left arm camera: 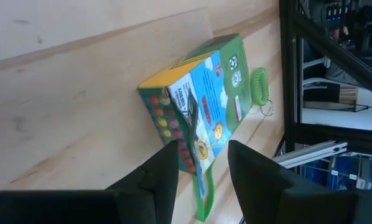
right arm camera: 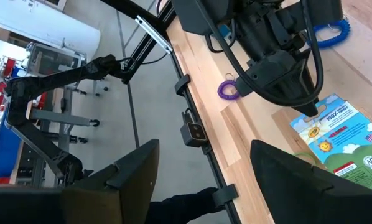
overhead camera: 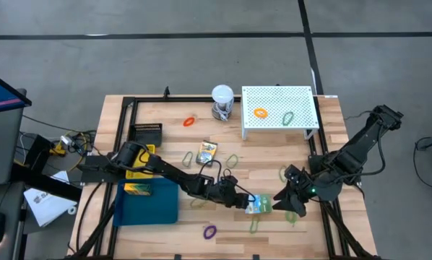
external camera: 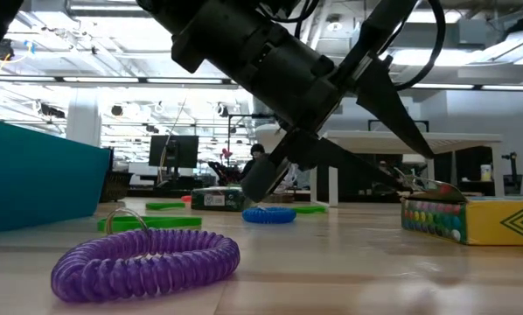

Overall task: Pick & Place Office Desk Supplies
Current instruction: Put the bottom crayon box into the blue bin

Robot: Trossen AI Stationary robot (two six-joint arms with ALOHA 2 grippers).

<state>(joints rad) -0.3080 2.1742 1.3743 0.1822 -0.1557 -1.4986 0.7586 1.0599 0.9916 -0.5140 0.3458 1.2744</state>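
the light, stiff crayon box (left arm camera: 195,102), well right of the blue tray (overhead camera: 149,202), suits an edge pinch; left gripper (left arm camera: 201,163) is half-closed around its end, right gripper (right arm camera: 201,174) wide.

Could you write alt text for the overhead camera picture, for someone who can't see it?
Seen from above, the left gripper reaches a printed packet on the wooden table, with the right gripper just beside it. Coloured loops lie scattered around.

The tray (overhead camera: 152,206) lies near the tabletop's (overhead camera: 331,126) left edge, with the mesh basket (overhead camera: 147,133) behind it toward the rear edge. The perforated stand (overhead camera: 277,108) occupies the rear right corner, two loops (overhead camera: 260,113) on it. A packet (overhead camera: 259,205) lies near the middle.
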